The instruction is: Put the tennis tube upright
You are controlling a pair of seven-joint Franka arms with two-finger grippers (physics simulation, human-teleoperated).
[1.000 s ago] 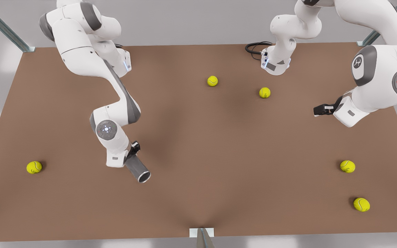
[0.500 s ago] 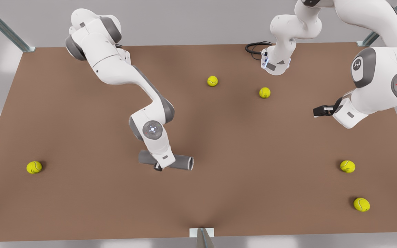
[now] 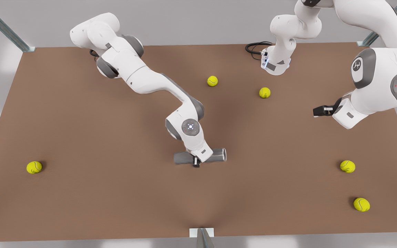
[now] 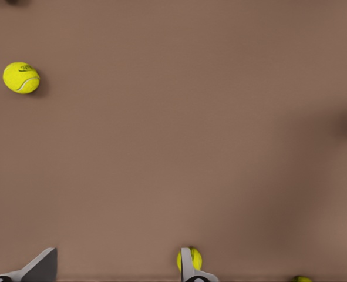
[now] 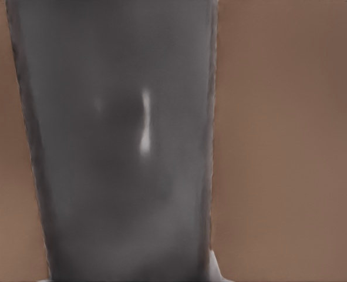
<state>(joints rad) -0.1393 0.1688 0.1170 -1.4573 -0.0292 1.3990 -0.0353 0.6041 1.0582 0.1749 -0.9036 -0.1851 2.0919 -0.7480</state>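
The tennis tube [image 3: 184,158], a plain grey cylinder, is held level and lengthwise across the middle of the brown table [image 3: 81,193]. My right gripper [image 3: 196,162], on the arm at the front view's left, is shut on the tube's middle from above. Up close in the right wrist view, the tennis tube [image 5: 120,147] spans the picture over bare table. My left gripper [image 3: 318,111] hangs open at the front view's right, well away from the tube. Seen from the wrist, the left gripper [image 4: 114,271] has widely spread fingertips above the table.
Several yellow tennis balls lie scattered: two at the back [image 3: 212,81] [image 3: 264,92], one at the front view's left [image 3: 34,167], two at its right [image 3: 347,166] [image 3: 361,204]. A black cable [image 3: 254,47] loops by the far arm base. A metal post [image 3: 203,238] stands at the near edge.
My right arm has carried the tube toward the front view's right, to the table's middle, turning it from pointing at the camera to lying level. The left arm has stayed put.
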